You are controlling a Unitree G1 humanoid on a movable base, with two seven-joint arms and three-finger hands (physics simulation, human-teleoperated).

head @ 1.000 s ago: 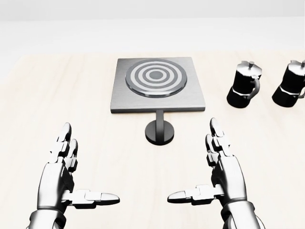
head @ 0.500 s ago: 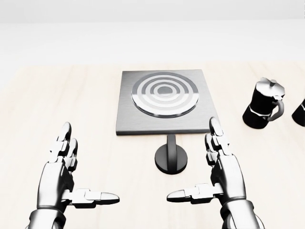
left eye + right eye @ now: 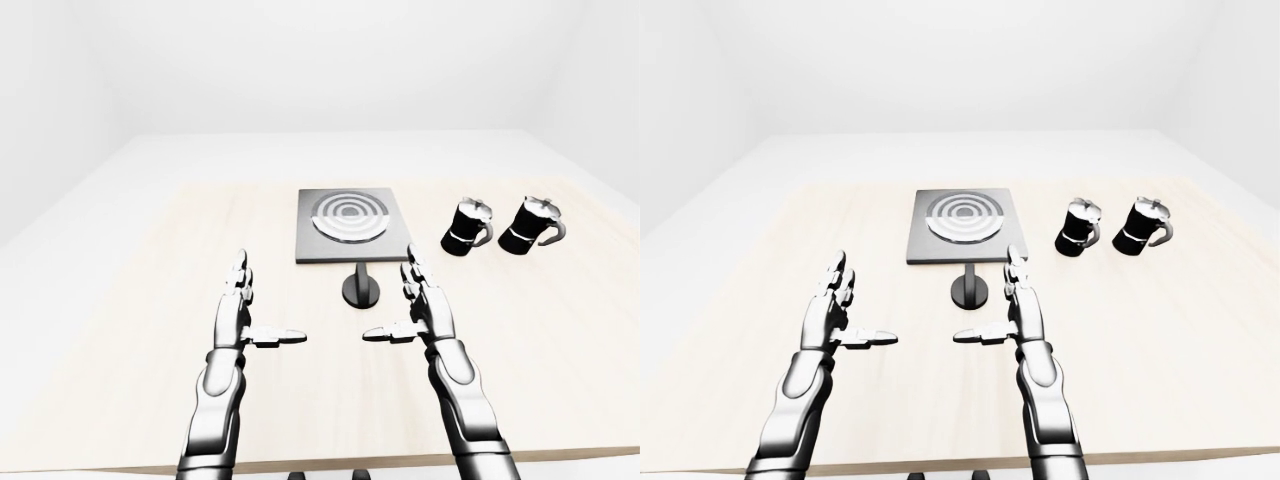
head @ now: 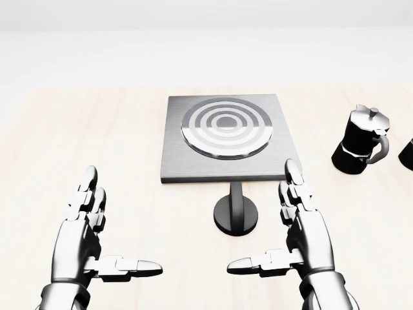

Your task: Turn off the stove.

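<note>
A square grey stove with a ringed round burner lies on the pale wooden table, upper middle of the head view. Its black round knob, with an upright bar handle, stands just below the stove's lower edge. My left hand hovers open at lower left, well left of the knob. My right hand hovers open at lower right, its fingers close beside the knob's right side, not touching it. Neither hand holds anything.
Two black moka pots stand to the right of the stove; only one shows whole in the head view. The table's near edge runs along the bottom of the eye views. White walls surround the table.
The whole head view has shifted: stove and knob have slid down and to the right, nearer my hands, so the camera has moved. Both hands keep the same open pose.
</note>
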